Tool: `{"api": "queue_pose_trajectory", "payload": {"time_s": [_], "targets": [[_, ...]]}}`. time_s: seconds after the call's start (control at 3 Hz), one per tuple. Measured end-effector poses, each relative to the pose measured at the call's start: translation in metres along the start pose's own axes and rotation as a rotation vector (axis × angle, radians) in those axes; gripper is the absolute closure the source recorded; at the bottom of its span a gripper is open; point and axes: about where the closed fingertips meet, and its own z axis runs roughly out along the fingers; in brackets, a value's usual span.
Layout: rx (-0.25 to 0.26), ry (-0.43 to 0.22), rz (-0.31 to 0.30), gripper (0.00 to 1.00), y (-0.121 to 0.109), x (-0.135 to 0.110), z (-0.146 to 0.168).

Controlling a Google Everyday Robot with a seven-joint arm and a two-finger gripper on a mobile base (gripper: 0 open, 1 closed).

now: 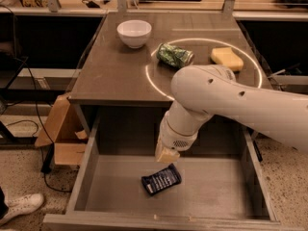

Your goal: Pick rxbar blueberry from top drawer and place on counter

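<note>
The rxbar blueberry, a dark navy wrapper with white print, lies flat and slanted on the bottom of the open top drawer, near its middle front. My gripper hangs from the white arm just above and slightly behind the bar, not touching it and holding nothing. The counter with its bright light ring is behind and above the drawer.
On the counter stand a white bowl at the back left, a crushed green can in the middle and a yellow sponge at the right. A cardboard box sits on the floor left of the drawer.
</note>
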Motion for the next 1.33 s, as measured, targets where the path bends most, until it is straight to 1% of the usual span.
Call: {"api": "queue_pose_trajectory", "payload": {"time_s": [0.33,0.67,1.0,1.33], "targets": [[0.0,0.0,0.0,0.58,0.0,0.0,0.0],[0.0,0.0,0.0,0.27,0.0,0.0,0.0],[0.0,0.0,0.0,0.04,0.0,0.0,0.0],[0.0,-0.002,-0.001,0.0,0.0003,0.0003,0.0007]]}}
